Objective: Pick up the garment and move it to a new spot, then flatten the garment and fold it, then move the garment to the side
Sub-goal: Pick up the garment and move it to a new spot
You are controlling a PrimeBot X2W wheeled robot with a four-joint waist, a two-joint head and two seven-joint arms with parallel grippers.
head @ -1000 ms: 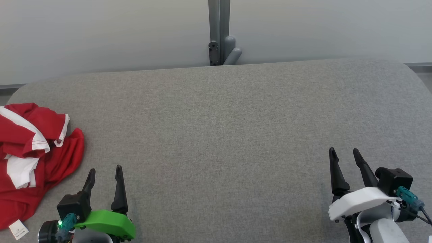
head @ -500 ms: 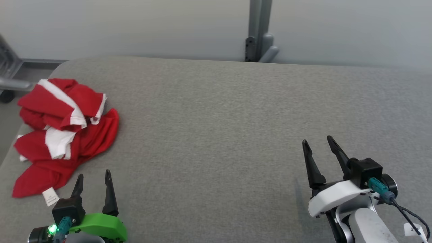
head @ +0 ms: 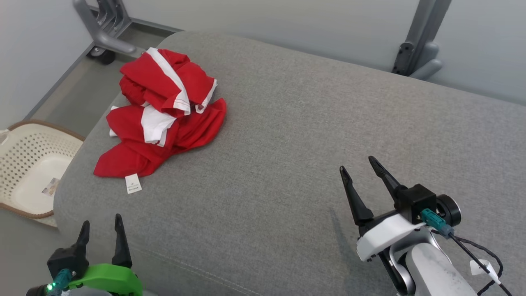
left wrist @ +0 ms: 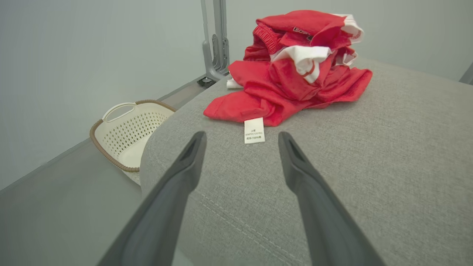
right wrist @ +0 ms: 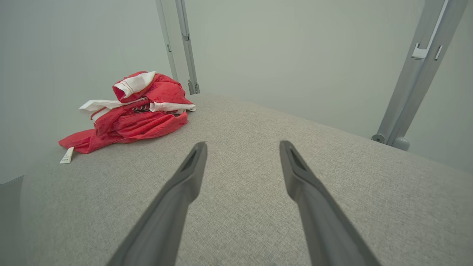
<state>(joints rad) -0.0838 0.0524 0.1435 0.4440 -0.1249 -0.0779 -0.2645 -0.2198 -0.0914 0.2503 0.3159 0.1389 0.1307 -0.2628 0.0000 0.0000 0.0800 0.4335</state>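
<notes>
While both pincers hang spread and empty, the garment (head: 164,119) lies crumpled near the far left corner of the grey padded table (head: 287,135). It is a red heap with white bands, and its white label (head: 132,183) lies flat on the cloth at the heap's near side. The left gripper (head: 101,220) sits over the near left corner, its fingers pointing toward the label but apart from it. The right gripper (head: 356,163) hangs over the near part of the table, well apart from the garment. Between the heap and the right gripper the table lies bare up to its far edge. Past the rounded left edge a perforated basket (head: 45,126) stands on the floor, and a grey metal post (head: 415,45) rises behind the far edge. Against 1 second ago, the head camera has turned left: the garment, then cut by the picture's left side, now shows whole in the same crumple, and the basket has come into view. Both pairs of fingers stand as wide as then.
</notes>
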